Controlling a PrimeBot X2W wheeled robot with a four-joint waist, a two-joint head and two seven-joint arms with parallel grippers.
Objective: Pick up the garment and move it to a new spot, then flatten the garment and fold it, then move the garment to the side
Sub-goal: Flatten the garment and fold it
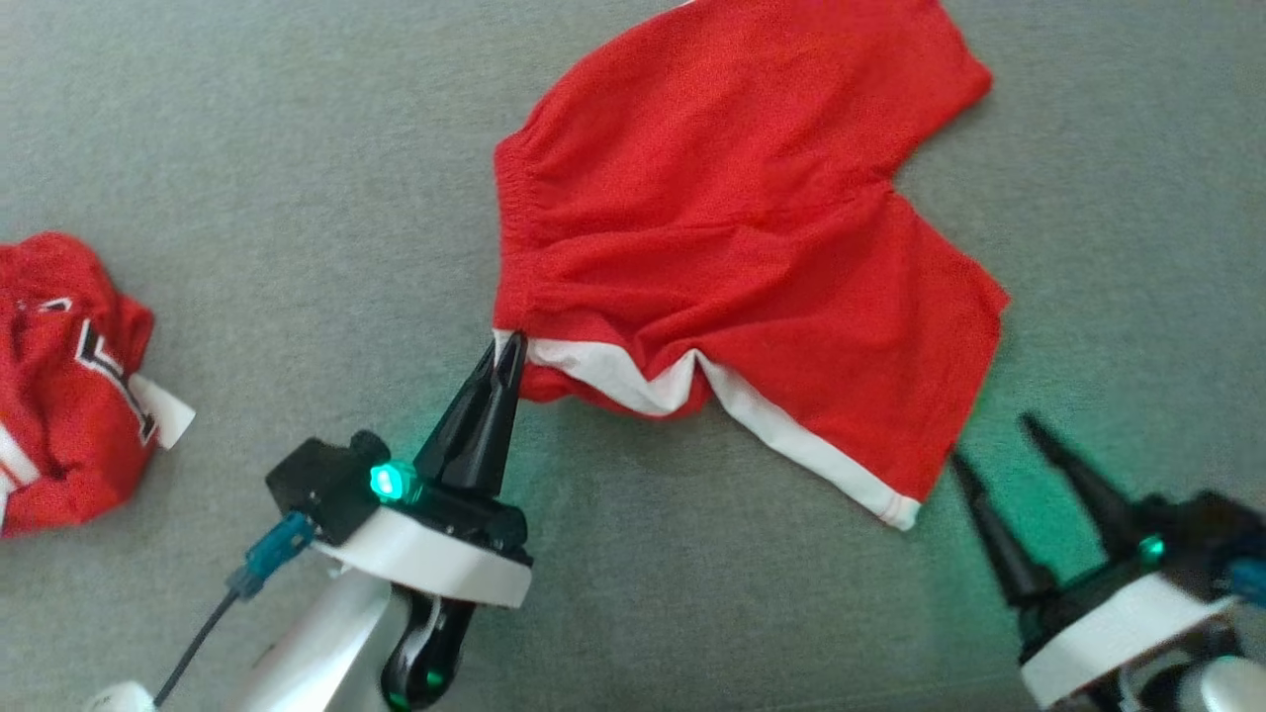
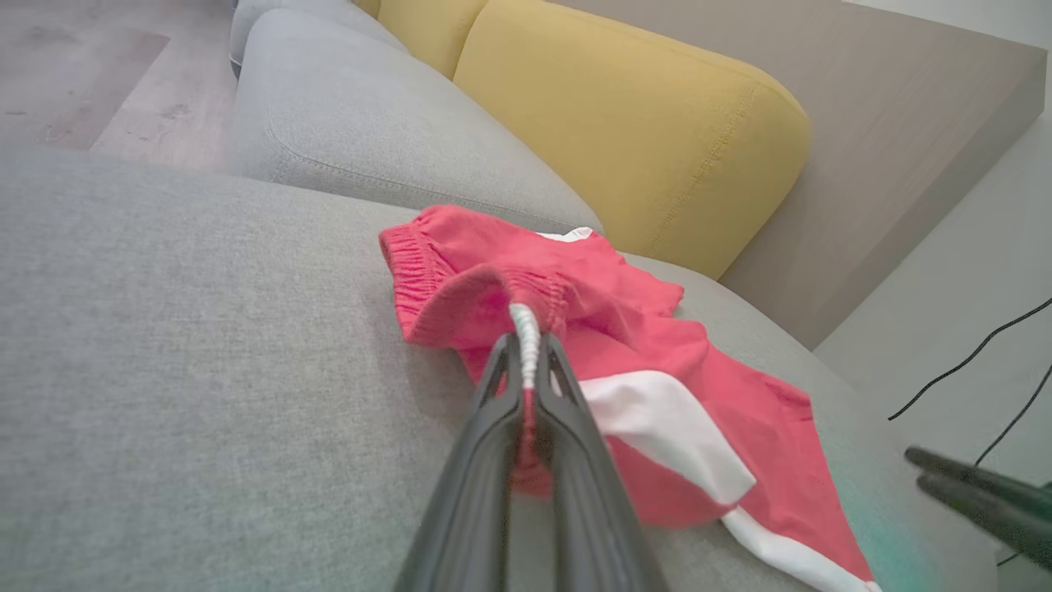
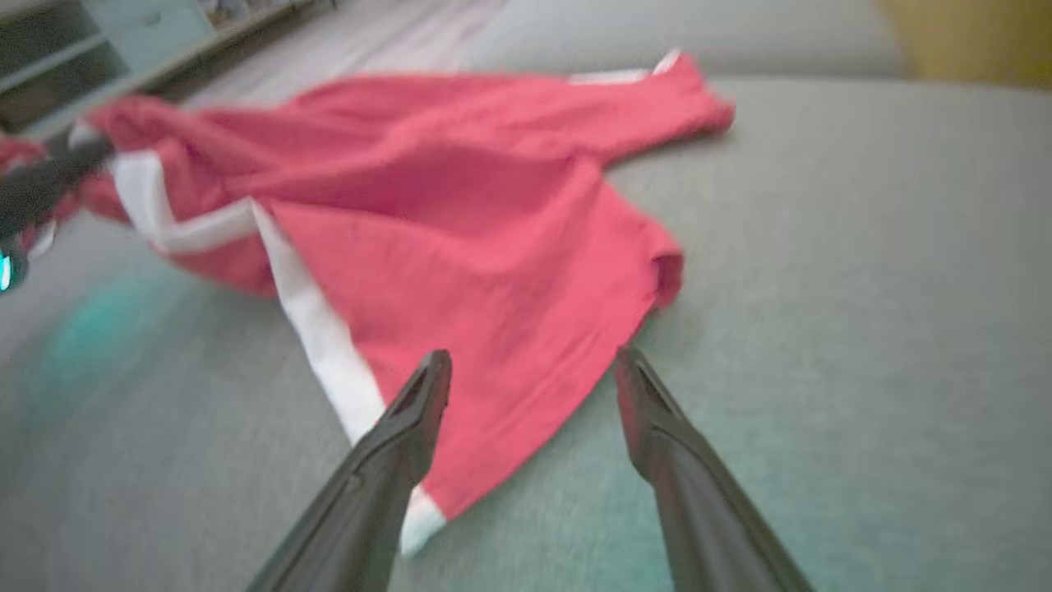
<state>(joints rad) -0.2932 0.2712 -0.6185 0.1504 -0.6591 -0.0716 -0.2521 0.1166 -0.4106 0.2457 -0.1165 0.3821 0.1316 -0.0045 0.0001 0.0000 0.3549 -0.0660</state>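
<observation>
The red shorts [image 1: 732,227], a soft knit with a gathered elastic waistband and white side stripes, lie spread and lightly wrinkled on the grey woven sofa cushion [image 1: 247,148]. The left end effector [image 1: 504,351] pinches the waistband corner. The right end effector [image 1: 991,440] stands open just beside the nearer leg's hem.
</observation>
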